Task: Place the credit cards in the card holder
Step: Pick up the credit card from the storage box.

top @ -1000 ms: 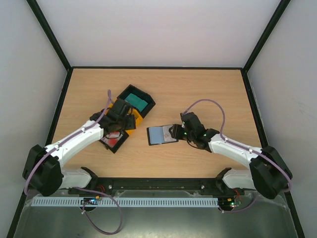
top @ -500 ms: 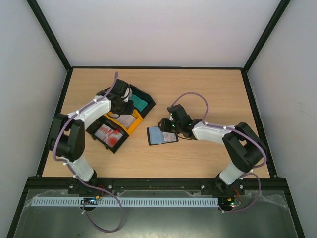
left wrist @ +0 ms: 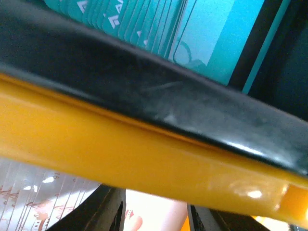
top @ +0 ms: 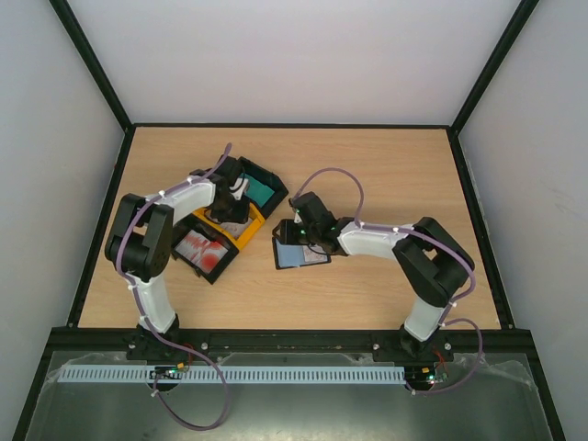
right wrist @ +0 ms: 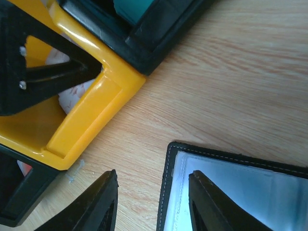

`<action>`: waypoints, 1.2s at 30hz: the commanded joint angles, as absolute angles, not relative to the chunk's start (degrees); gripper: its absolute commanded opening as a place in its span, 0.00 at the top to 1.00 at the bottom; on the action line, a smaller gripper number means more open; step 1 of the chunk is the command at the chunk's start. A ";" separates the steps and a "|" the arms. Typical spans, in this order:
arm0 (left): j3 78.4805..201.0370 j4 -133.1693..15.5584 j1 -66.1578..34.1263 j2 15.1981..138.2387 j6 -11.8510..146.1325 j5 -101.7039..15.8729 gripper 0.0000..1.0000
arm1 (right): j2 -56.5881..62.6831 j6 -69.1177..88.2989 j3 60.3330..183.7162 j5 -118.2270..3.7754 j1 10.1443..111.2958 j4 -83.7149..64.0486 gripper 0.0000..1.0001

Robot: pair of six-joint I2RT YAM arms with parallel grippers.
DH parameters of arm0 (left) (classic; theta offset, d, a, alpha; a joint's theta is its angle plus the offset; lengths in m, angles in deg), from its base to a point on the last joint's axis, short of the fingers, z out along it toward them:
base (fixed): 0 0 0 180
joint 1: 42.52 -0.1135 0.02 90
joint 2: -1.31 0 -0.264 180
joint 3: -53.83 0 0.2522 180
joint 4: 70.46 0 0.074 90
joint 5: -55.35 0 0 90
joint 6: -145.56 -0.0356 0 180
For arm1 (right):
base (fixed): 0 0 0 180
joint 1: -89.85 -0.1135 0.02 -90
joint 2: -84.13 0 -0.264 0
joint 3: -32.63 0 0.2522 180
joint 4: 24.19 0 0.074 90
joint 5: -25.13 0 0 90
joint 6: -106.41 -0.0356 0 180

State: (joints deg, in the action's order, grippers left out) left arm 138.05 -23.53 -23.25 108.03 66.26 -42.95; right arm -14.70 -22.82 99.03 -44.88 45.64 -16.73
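The card holder lies open on the wood, its clear pocket facing up. My right gripper is open and straddles its left edge, one finger over the wood, the other over the pocket. A pale white-pink credit card fills the gap between the fingers of my left gripper, which is part open inside the yellow tray. Teal cards fill the black tray behind. Red-and-white cards lie in the near black tray.
The three trays sit in a diagonal row left of the holder, the yellow tray's corner a short way from the holder's edge. The left gripper's black fingers show in the right wrist view. Black frame rails border the table.
The left gripper has moved into the far end of the yellow tray and its jaws have narrowed over a pale card. The right gripper has slid left to the holder's left edge.
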 commanded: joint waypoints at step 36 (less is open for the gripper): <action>141.41 -18.03 -22.13 106.85 65.64 -46.69 0.66 | -23.29 -23.36 106.02 -44.30 42.58 -16.10 0.59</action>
State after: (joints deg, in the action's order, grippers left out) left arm 139.62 -20.50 -22.57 109.10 65.17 -41.46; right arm -22.57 -23.06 104.43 -44.20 42.93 -16.30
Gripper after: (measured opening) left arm 0.346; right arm 0.412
